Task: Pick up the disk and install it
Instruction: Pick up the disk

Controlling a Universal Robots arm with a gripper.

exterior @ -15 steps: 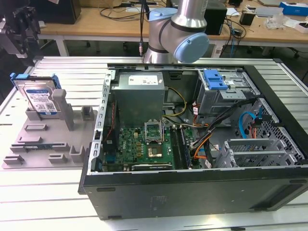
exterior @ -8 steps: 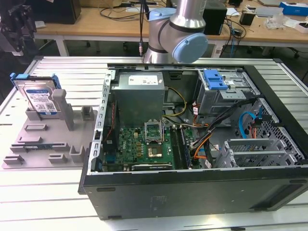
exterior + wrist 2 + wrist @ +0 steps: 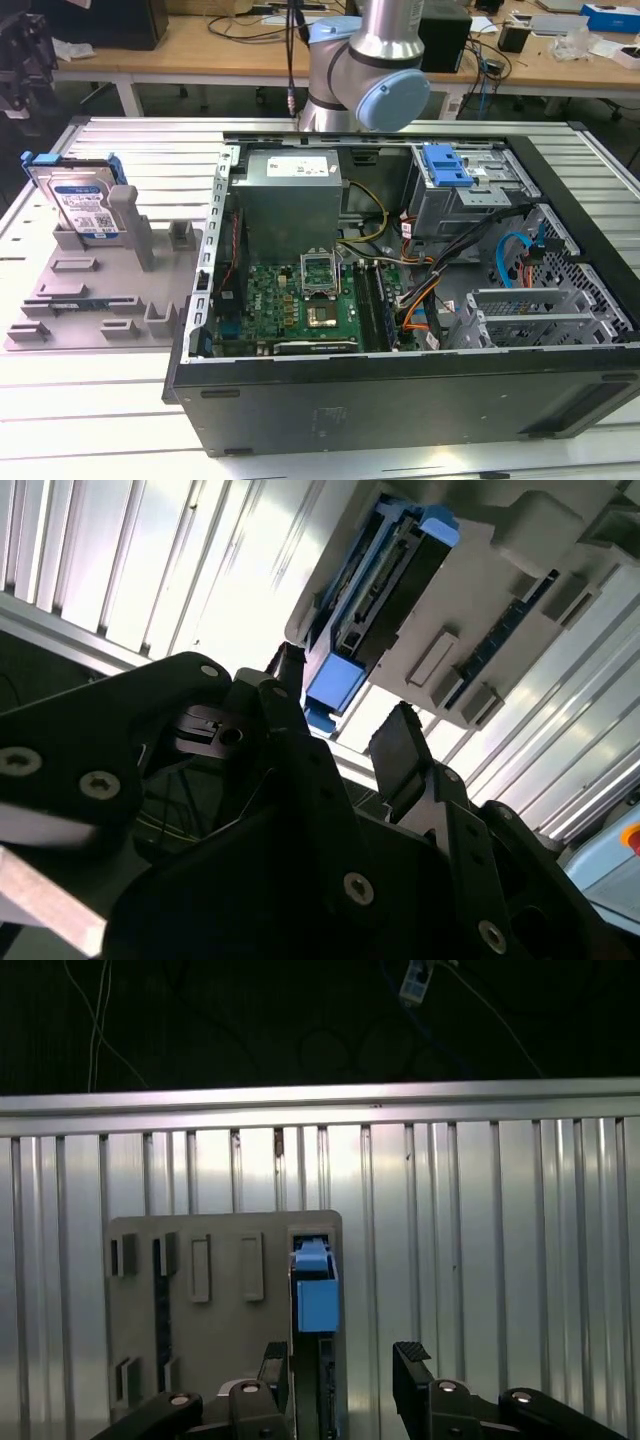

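Pickup approach, I'd say — claw (image 3: 343, 1360) spread open and empty near the disk (image 3: 316, 1300) upright in its holder (image 3: 225, 1325) — needs centring to straddle it.

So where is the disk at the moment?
The disk stands upright in the grey holder at the exterior view's left, beside the open computer case; it has not been picked up yet.

Harsh glare off the ribbed table (image 3: 450, 1220) in both wrist views.
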